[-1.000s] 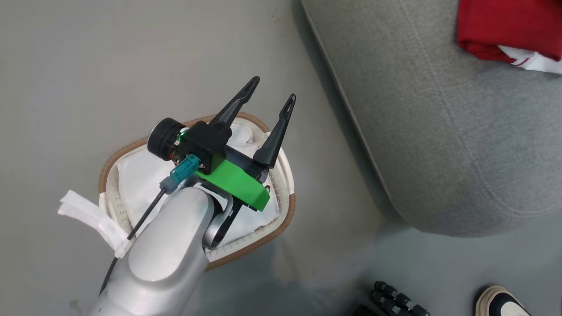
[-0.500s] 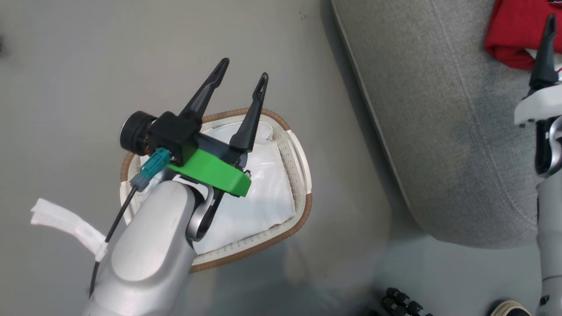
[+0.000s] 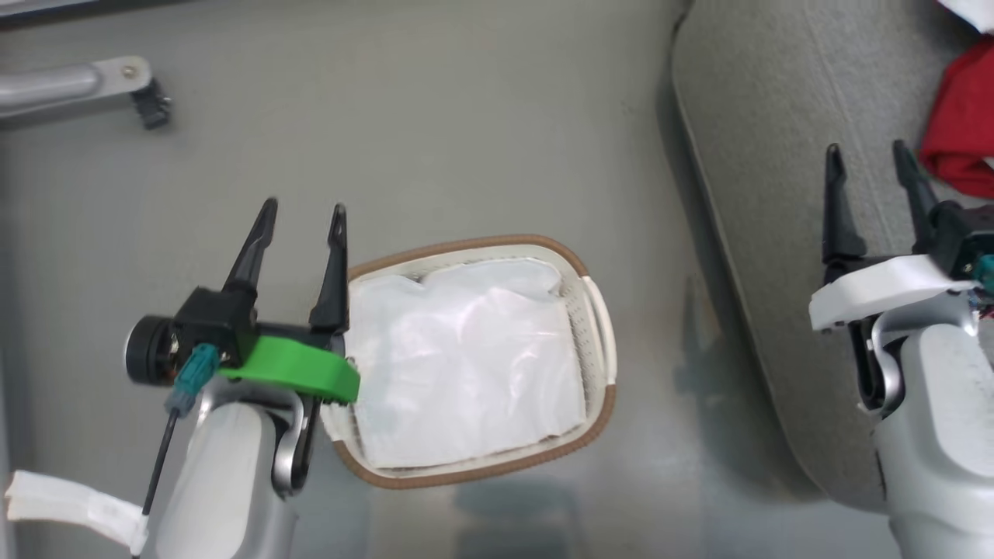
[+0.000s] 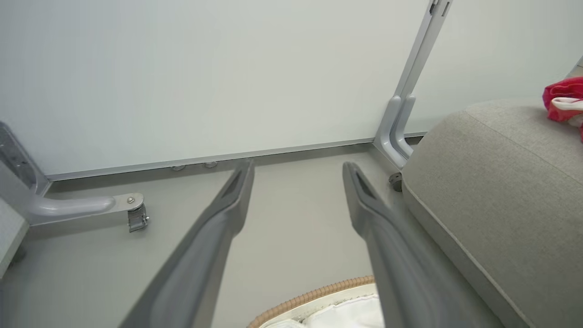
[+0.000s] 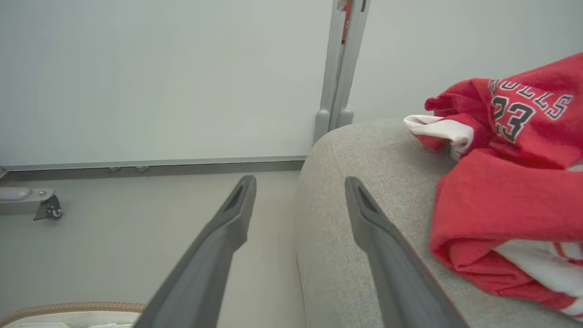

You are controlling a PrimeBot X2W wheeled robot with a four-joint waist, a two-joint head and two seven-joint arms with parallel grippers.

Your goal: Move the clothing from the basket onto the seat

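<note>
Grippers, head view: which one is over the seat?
The right gripper: its fingers lie over the grey seat, near the red clothing. The left gripper, on the green mount, is over the floor beside the basket.

A plain grey floor (image 3: 481,116) meets a pale wall panel (image 4: 205,68) along a thin metal strip (image 4: 273,152). A grey metal foot (image 4: 82,206) with a small caster (image 4: 136,221) lies low over the floor, and a grey upright post (image 4: 412,77) rises against the panel.

The left gripper (image 3: 303,208) has swung off the basket (image 3: 466,242); the right gripper (image 3: 866,147) has come over the seat's (image 3: 745,116) edge.
</note>
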